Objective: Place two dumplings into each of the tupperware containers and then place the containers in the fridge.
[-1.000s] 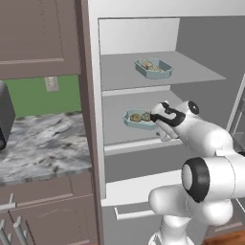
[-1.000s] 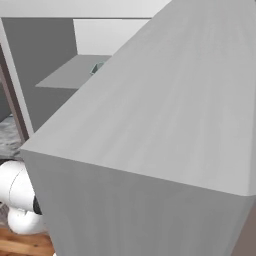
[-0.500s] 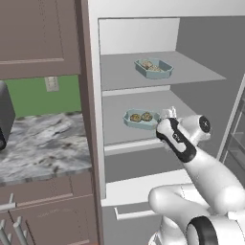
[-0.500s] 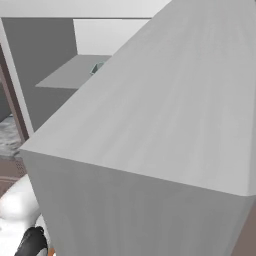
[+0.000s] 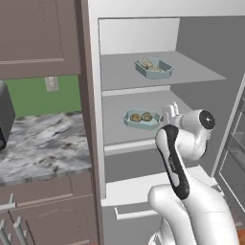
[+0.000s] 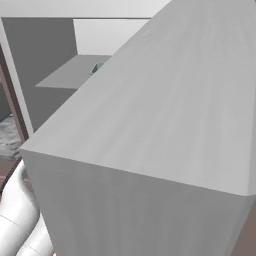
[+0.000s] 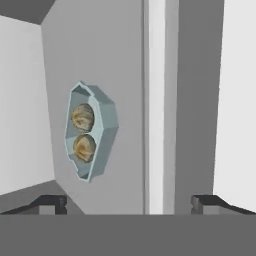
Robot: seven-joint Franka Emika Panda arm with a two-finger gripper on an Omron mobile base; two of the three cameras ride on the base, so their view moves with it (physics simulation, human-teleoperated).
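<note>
The fridge (image 5: 143,38) is standing open in a kitchen of brown wooden cabinets (image 5: 38,43), beside a grey marbled counter (image 5: 43,148) with a green wall (image 5: 62,95) behind it that is carrying a pale outlet plate (image 5: 50,83); the edge of a black microwave (image 5: 5,115) is showing at the far left. Two flat grey shelves are lying inside the fridge, and two tupperware containers are sitting on them, one per shelf: the upper container (image 5: 153,67) on the top shelf (image 5: 191,72), the lower container (image 5: 142,118) on the shelf below (image 5: 119,131). Each tub is holding two dumplings, four in all; the pair in the lower tub (image 7: 83,133) is showing clearly from the hand view. The fridge door (image 5: 234,153) is hanging open at the right with its racks. The gripper (image 7: 129,202) is hovering apart from the lower container, its fingertips (image 7: 50,202) spread wide with nothing between them. No writing or brand is readable anywhere.
</note>
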